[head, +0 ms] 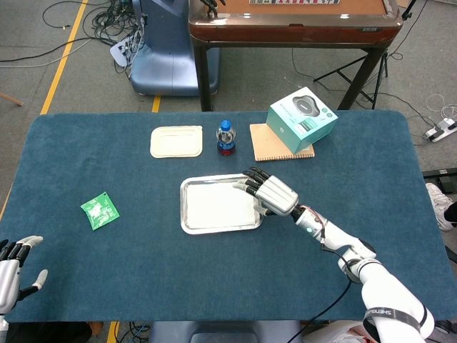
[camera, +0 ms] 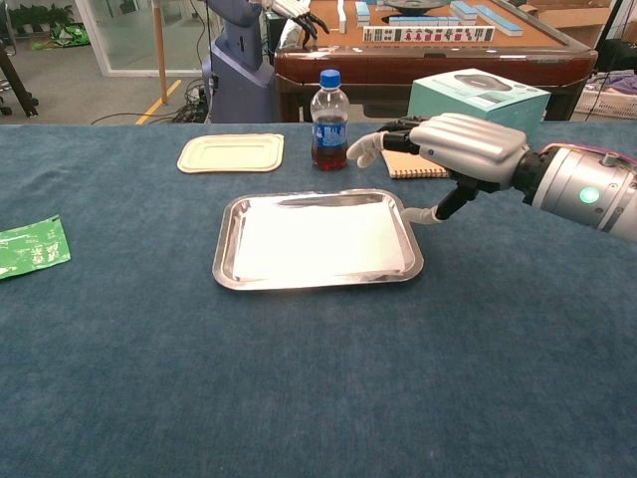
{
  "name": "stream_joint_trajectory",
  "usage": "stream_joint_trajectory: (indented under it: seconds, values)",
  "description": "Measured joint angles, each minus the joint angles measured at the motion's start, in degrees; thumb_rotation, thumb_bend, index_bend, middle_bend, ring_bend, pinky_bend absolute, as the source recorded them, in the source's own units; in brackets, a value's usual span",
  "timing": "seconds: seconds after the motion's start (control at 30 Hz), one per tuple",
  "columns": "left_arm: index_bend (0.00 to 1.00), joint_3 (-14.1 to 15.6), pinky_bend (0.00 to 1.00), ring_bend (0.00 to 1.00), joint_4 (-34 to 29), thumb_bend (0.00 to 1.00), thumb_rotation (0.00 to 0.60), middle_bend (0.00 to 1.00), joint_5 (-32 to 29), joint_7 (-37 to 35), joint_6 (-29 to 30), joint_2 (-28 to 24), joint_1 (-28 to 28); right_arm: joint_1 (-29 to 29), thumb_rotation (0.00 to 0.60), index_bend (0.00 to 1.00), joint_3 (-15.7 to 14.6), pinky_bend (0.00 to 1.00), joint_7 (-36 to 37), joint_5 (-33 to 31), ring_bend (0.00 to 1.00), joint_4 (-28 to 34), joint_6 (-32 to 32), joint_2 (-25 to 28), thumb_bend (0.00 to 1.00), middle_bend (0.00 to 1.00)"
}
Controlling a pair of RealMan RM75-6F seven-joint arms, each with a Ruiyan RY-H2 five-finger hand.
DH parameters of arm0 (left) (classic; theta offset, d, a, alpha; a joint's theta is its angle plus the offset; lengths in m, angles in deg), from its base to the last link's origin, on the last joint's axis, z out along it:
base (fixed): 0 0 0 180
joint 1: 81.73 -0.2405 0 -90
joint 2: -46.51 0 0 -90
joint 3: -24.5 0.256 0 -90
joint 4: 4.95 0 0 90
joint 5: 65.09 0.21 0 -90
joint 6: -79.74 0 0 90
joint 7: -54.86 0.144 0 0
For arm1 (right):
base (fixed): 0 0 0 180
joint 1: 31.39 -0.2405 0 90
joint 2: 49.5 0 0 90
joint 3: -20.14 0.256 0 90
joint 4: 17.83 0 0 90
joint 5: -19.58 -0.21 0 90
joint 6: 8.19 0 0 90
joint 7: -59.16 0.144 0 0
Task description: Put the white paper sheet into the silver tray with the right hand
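The left hand (head: 13,268) is cut off by the head view's lower left corner, and the chest view misses it altogether. The right hand (camera: 453,149) hides part of the brown notebook (camera: 410,169) behind it. The bottle (camera: 327,121) label is too small to read.
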Motion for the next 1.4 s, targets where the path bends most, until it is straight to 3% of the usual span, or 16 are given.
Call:
stream_joint_trajectory:
  seconds: [0.2, 0.27, 0.33, 0.4, 0.47, 0.53, 0.6, 0.7, 0.77, 0.9, 1.03, 1.4]
  values:
    - [0.24, 0.08, 0.09, 0.2, -0.07, 0.26, 0.6, 0.22, 0.26, 0.05, -0.04, 0.0, 0.08, -0.01, 0.6, 0.14, 0.71, 0.09, -1.97, -1.21, 0.06, 4.32, -1.15, 2.97, 0.31, 0.2]
    - [0.24, 0.11, 0.09, 0.2, -0.07, 0.26, 0.6, 0.22, 0.31, 0.0, 0.03, 0.0, 0.05, 0.02, 0.6, 0.14, 0.96, 0.11, -2.67, -1.45, 0.15, 6.39, -1.0, 4.17, 0.31, 0.26]
    - [0.24, 0.13, 0.09, 0.2, -0.01, 0.26, 0.6, 0.22, 0.31, -0.07, 0.05, -0.04, 0.03, 0.03, 0.6, 0.14, 1.18, 0.23, -3.88, -1.58, 0.34, 9.37, -0.69, 5.97, 0.35, 0.38]
    - [0.24, 0.14, 0.09, 0.2, 0.02, 0.26, 0.6, 0.22, 0.33, -0.15, -0.01, -0.08, 0.05, -0.01, 0.6, 0.14, 1.28, 0.53, -5.55, -1.6, 0.59, 13.09, -0.61, 8.27, 0.41, 0.53]
    - [0.24, 0.15, 0.09, 0.2, 0.05, 0.26, 0.6, 0.22, 0.45, -0.17, -0.05, -0.1, 0.11, -0.09, 0.6, 0.14, 1.29, 0.74, -7.12, -1.62, 0.75, 16.96, -0.87, 10.61, 0.45, 0.64]
    - [0.24, 0.15, 0.09, 0.2, 0.1, 0.26, 0.6, 0.22, 0.58, -0.17, -0.11, -0.1, 0.2, -0.22, 0.6, 0.14, 1.2, 0.89, -8.92, -1.77, 0.88, 22.32, -1.8, 13.72, 0.53, 0.73]
    - [0.24, 0.16, 0.09, 0.2, 0.1, 0.26, 0.6, 0.22, 0.62, -0.1, -0.26, -0.11, 0.3, -0.43, 0.6, 0.14, 1.01, 0.97, -10.9, -2.04, 0.96, 28.5, -3.43, 17.27, 0.69, 0.81]
    - [0.24, 0.26, 0.09, 0.2, -0.03, 0.26, 0.6, 0.22, 0.66, 0.15, -0.65, -0.2, 0.48, -0.81, 0.6, 0.14, 0.63, 1.0, -14.49, -2.66, 1.0, 38.04, -6.73, 22.86, 0.94, 0.9]
    - [0.24, 0.3, 0.09, 0.2, -0.12, 0.26, 0.6, 0.22, 0.69, 0.52, -0.85, -0.21, 0.6, -1.04, 0.6, 0.14, 0.38, 1.0, -17.09, -3.16, 1.0, 43.58, -9.1, 26.23, 1.0, 0.96]
    - [0.24, 0.38, 0.09, 0.2, -0.41, 0.26, 0.6, 0.22, 0.86, 0.95, -1.12, -0.15, 0.85, -1.69, 0.6, 0.17, -0.15, 1.0, -22.47, -4.97, 1.0, 53.66, -15.92, 33.1, 1.0, 1.0]
    - [0.24, 0.42, 0.09, 0.2, -0.42, 0.26, 0.6, 0.22, 1.16, 0.92, -0.76, -0.04, 0.79, -2.71, 0.6, 0.19, -0.41, 1.0, -25.58, -6.83, 1.0, 58.67, -21.98, 35.97, 1.0, 1.0]
    - [0.24, 0.72, 0.09, 0.2, -0.01, 0.26, 0.6, 0.22, 0.97, 0.62, -0.8, 0.0, 0.54, -6.51, 0.6, 0.28, 0.82, 1.0, -29.03, -10.22, 1.0, 60.94, -32.86, 35.21, 1.0, 1.0]
